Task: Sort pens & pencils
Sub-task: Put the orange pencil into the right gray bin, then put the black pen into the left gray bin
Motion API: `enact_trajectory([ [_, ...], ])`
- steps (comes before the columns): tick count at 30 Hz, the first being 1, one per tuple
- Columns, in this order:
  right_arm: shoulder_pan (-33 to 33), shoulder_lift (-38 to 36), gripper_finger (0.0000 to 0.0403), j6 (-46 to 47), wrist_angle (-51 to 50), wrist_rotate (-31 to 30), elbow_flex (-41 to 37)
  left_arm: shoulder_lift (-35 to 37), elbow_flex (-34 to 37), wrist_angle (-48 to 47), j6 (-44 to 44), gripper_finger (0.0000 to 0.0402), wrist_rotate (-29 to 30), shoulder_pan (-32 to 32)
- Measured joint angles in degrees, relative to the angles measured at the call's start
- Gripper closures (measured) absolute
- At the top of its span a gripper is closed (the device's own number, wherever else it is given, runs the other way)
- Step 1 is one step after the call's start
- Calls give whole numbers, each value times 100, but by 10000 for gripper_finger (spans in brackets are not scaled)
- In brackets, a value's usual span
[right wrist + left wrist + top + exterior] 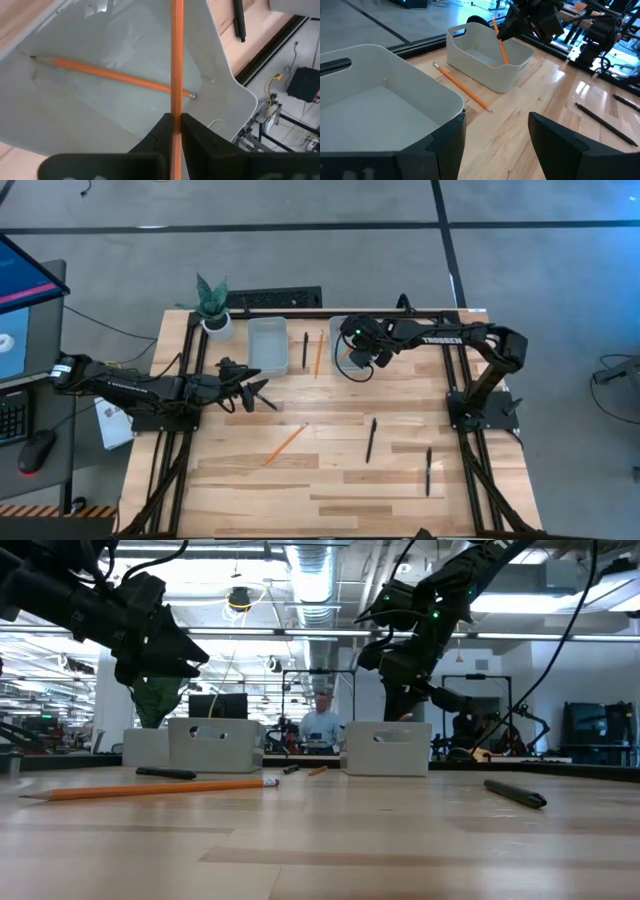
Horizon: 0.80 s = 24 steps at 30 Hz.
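1. Nearest you: two thin black pens (371,439) and one orange-yellow wooden pencil (286,443) lie loose on the pale wooden table (340,490).
2. Left gripper (262,394): fingers spread wide, empty, hovering beside the grey plastic left bin (267,346).
3. Right gripper (174,131): clamped on an upright held pencil (176,60) over the grey right bin (227,82), one binned pencil (110,75) inside. Your next move, likely: release it.

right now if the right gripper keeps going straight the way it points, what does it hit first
Probably the floor of the bin. The right gripper, shut on a pencil, points down into that bin, where another pencil already lies. The held pencil's tip would likely touch first; depth is unclear.
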State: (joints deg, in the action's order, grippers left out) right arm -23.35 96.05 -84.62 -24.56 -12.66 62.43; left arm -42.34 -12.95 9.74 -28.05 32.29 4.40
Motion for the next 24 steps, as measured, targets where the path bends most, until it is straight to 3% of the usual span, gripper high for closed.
enact_trajectory([
  [24,-4,-4,335,3,66,53,0,1,0,-2,-116,195,4,1],
])
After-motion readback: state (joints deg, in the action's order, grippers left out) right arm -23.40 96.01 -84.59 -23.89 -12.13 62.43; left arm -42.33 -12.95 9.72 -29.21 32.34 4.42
